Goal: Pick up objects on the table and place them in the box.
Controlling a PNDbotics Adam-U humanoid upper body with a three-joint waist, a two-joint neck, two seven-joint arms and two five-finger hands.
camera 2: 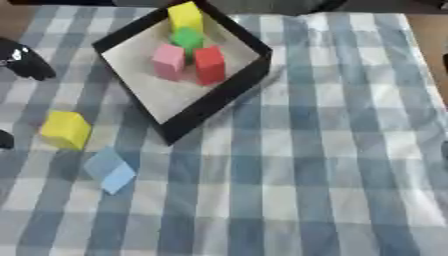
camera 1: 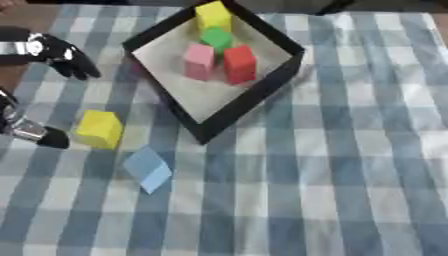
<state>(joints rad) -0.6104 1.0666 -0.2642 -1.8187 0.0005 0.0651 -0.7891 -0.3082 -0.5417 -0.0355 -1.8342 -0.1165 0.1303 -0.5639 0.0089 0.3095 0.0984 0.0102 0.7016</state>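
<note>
A blue-and-white checked cloth covers the counter [camera 1: 350, 150]. The left hand [camera 1: 61, 52], fingers relaxed and apart, hangs beyond the yellow block [camera 1: 99, 129], which sits left of the black-walled box [camera 1: 249, 102]. Best come down squarely over its flat faces. A pale blue block [camera 1: 147, 169] lies nearby; both look matte, foam-like

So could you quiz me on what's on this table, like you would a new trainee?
1. How many blocks are in the black box?
2. True or false: the light blue block lies inside the box.
3. Which block sits nearest the left hand: A) red block, B) the yellow block on the cloth, C) green block?

Key: 1. Four: yellow, green, pink, red. 2. False, it lies on the checked cloth. 3. B.
</note>
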